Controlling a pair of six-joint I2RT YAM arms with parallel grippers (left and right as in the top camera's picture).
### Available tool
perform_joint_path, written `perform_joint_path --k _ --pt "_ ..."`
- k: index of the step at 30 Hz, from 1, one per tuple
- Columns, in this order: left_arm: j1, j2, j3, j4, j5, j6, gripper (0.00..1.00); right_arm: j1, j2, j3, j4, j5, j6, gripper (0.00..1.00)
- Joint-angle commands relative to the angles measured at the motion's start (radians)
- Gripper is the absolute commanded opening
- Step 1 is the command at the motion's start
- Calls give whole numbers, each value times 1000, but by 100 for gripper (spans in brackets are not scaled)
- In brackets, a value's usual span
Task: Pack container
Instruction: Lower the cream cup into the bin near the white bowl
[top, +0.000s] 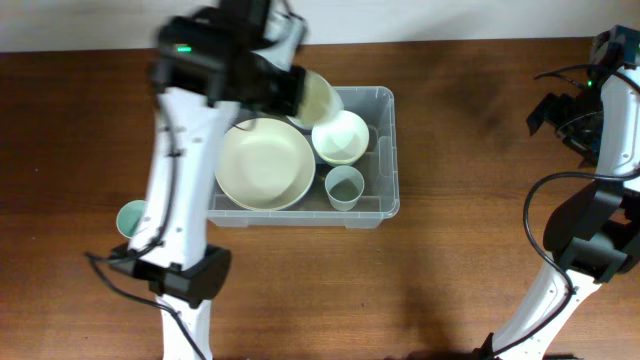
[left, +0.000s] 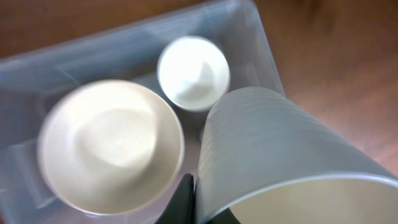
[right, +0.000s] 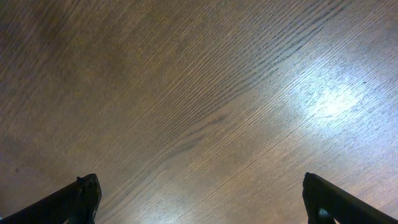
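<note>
Container (top: 384, 130) holds big bowl (top: 264, 163), small bowl (top: 340, 137), cup (top: 344, 187); left jaws seemingly clamp ribbed cup (left: 280, 155), right jaws spread.

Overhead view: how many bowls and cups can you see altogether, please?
5. Inside the container: large bowl, small bowl, grey cup. Above it, a ribbed cup in the left gripper. A teal cup on the table, partly behind the left arm.

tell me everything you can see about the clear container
The container is a large see-through plastic bin, rectangular with rounded corners and a rimmed edge. It sits upright and open on the wooden table. Inside stand a wide cream bowl, a smaller bowl and a small cup. The left end effector holds a tilted pale cup over its far side.
</note>
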Motion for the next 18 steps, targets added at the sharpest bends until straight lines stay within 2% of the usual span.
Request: perform_joint_path --k 1,11,18 --pt "-61 6 -105 2 -42 28 3 -3 0 -3 0 2 1 99" --pt "-100 8 -303 44 -42 31 3 -3 0 -3 0 2 1 99" --pt "-100 8 -417 140 -42 31 3 -3 0 -3 0 2 1 99"
